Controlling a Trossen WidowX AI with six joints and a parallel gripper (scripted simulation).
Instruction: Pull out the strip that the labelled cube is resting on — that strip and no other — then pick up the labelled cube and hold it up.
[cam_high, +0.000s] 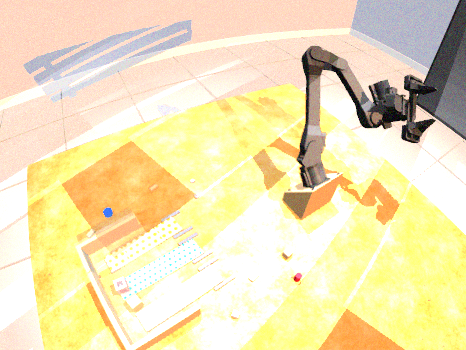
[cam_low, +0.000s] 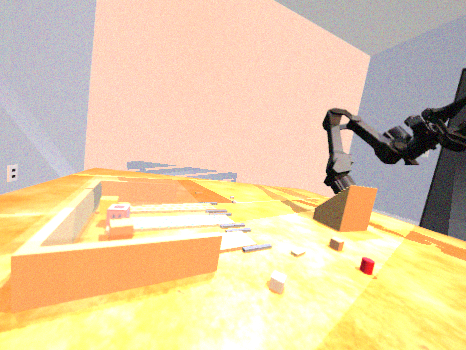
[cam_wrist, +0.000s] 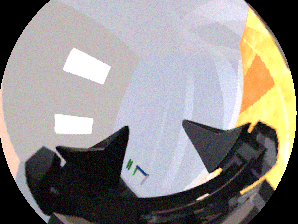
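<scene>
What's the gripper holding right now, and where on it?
Nothing. The gripper is open and raised, pointing away from the tray, with only empty space between its fingers. The labelled cube sits untouched on its strip.

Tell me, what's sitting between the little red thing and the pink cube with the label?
In the top view, a small pale block lies between the red cylinder and the labelled cube, along with the strips' grey end tabs.

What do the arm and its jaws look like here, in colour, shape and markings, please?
The arm is dark grey with a dull metallic sheen, built from blocky, angular links on a tan wedge-shaped base. The gripper is near-black; its jaws taper to pointed wedges. No loose cables show. A small green-and-blue marking appears between the jaws in the wrist view.
</scene>
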